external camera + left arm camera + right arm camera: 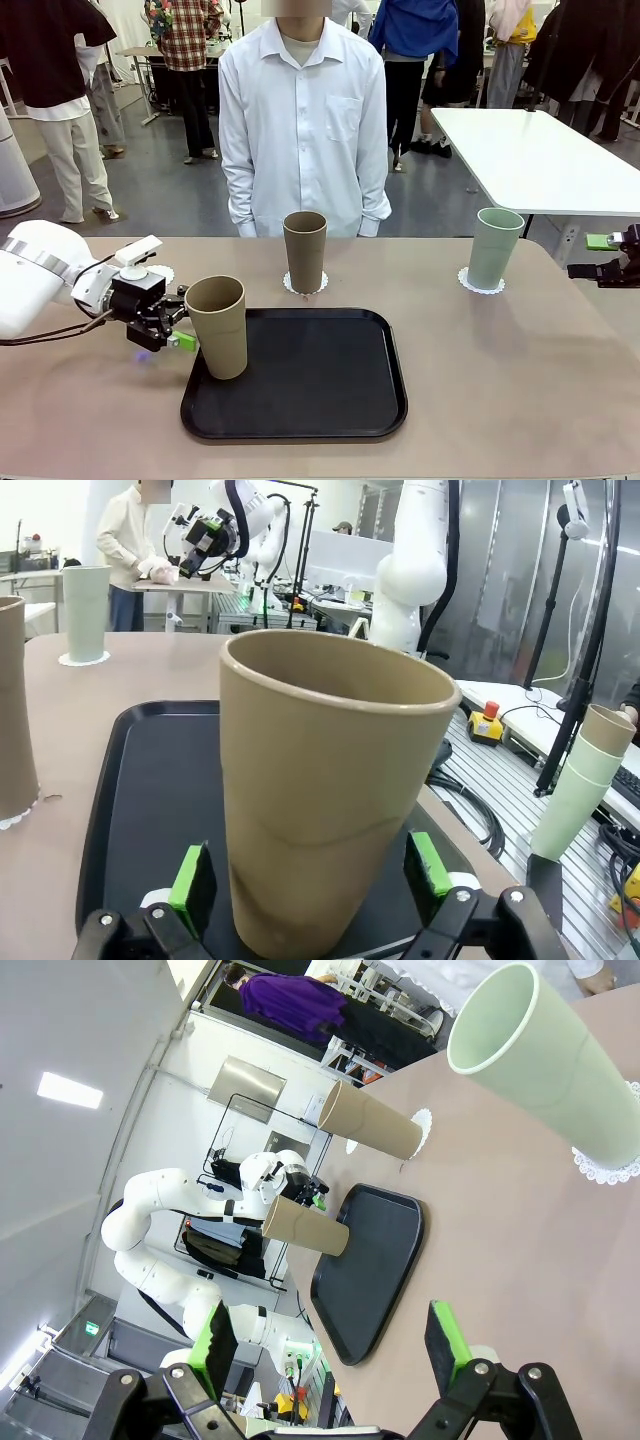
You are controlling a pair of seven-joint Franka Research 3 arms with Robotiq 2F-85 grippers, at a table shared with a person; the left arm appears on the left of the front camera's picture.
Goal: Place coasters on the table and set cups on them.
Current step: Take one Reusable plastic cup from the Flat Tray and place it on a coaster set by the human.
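A tan cup (218, 326) stands on the left edge of the black tray (320, 400). My left gripper (183, 317) is open around its lower part, and in the left wrist view the green pads (192, 885) stand a little off the cup (330, 780) on both sides. A second tan cup (305, 250) sits on a coaster (305, 287) at the table's middle. The mint green cup (494, 247) sits on another coaster (481, 284) to the right. A third coaster (162, 272) lies bare behind my left wrist. My right gripper (600, 256) hangs open at the right edge, holding nothing (330, 1345).
The beige table (500, 380) has free room at front right. A person in a white shirt (300, 130) stands at the far side, hands down. A white table (530, 150) stands behind on the right.
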